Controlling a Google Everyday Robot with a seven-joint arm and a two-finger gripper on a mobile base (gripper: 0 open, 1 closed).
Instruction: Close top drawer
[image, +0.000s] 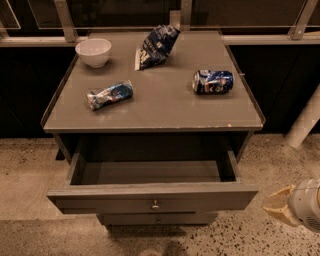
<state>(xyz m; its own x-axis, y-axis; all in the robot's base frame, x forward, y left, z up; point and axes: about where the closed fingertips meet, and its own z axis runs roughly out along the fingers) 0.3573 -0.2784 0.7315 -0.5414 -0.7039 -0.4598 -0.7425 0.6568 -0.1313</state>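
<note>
Risk: cream-tan gripper (280, 209), closed, sits low right of the wide grey-brown wooden top drawer (110, 197); a corner push would probably skew and jam it.

I see my cream-and-white tool (279, 210) at lower right, grey-brown wooden top drawer (110, 197), matching grey bench (170, 107), white round bowl (93, 51), dark blue-and-white crinkled bag (157, 45), blue metal can (213, 81), blue-and-silver crushed wrapper (110, 95), speckled beige floor (30, 170)

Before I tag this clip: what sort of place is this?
Likely an office kitchenette: snack bag, soda can and bowl on a cabinet whose top drawer stands open; gripper at lower right.
</note>
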